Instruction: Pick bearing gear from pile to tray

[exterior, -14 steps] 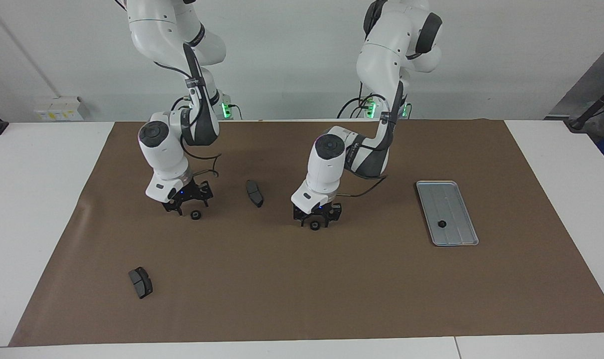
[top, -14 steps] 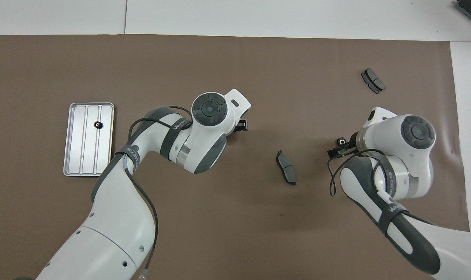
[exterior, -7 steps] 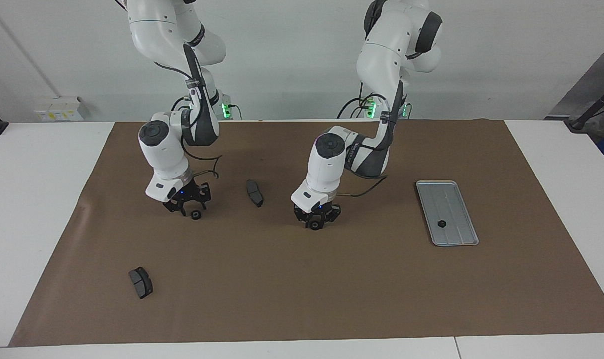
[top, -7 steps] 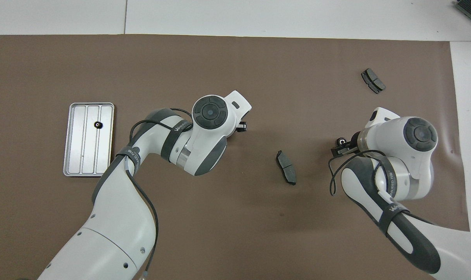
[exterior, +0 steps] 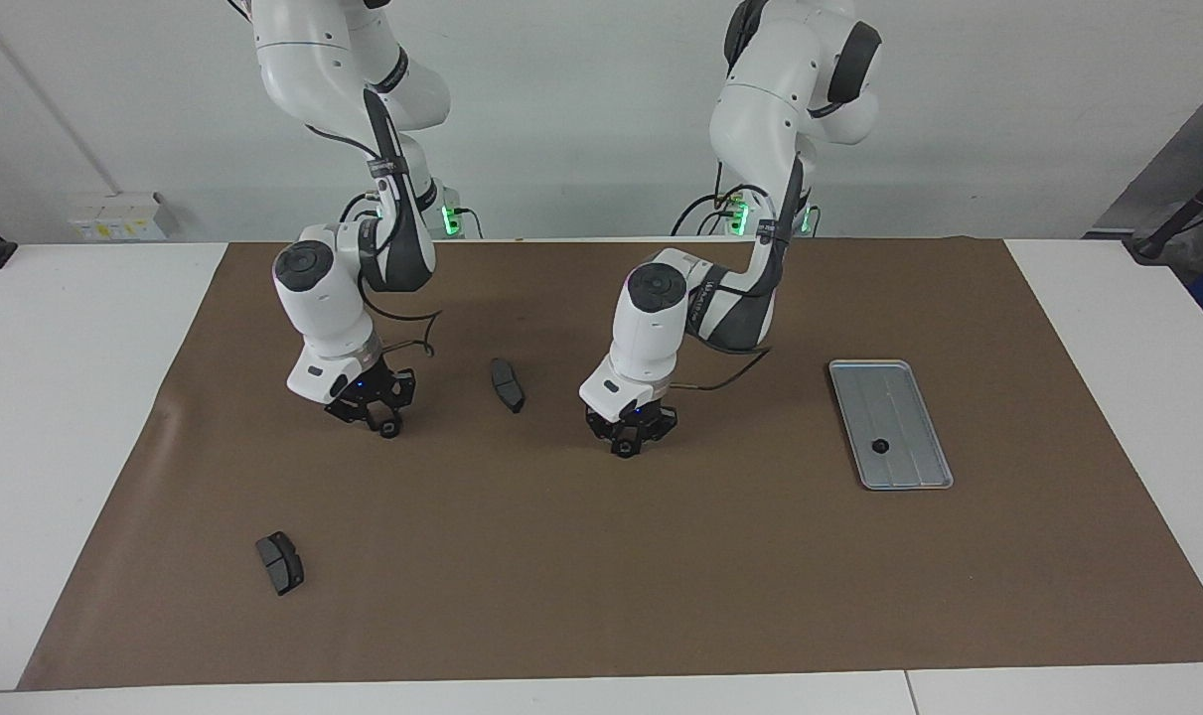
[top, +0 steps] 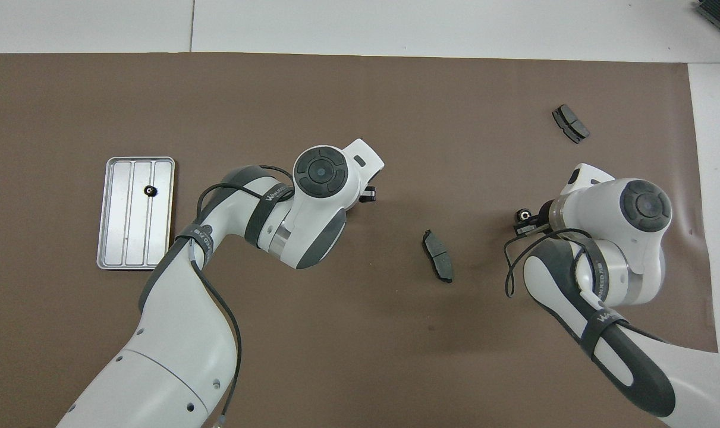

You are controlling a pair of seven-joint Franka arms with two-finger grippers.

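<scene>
Gripping is the step in hand: both arms are low over the brown mat point(exterior: 661, 576), each at one small black gear. In the facing view the left gripper point(exterior: 629, 441) is at the centre of the frame, its fingertips drawn in around a gear point(exterior: 624, 449) that seems to rest on the mat. The right gripper point(exterior: 377, 417) is at centre left of that frame, with the second gear point(exterior: 389, 428) at its tips. Whether either pincer is fully closed on its gear I cannot tell, because the fingers hide the contact. Both arms bend down steeply from their bases at the top of the frame, wrists pointing to the mat. The tray point(exterior: 914, 387) lies at centre right of the facing frame and already holds one gear point(exterior: 880, 446). Two brake pads are apart from the work: one point(exterior: 507, 383) between the grippers, one point(exterior: 280, 561) at lower left. I judge that the next move needs a firm grip first, then a straight lift and a carry to the tray; the right arm has the longer way. A gear so small could slip out if the lift begins too early.
</scene>
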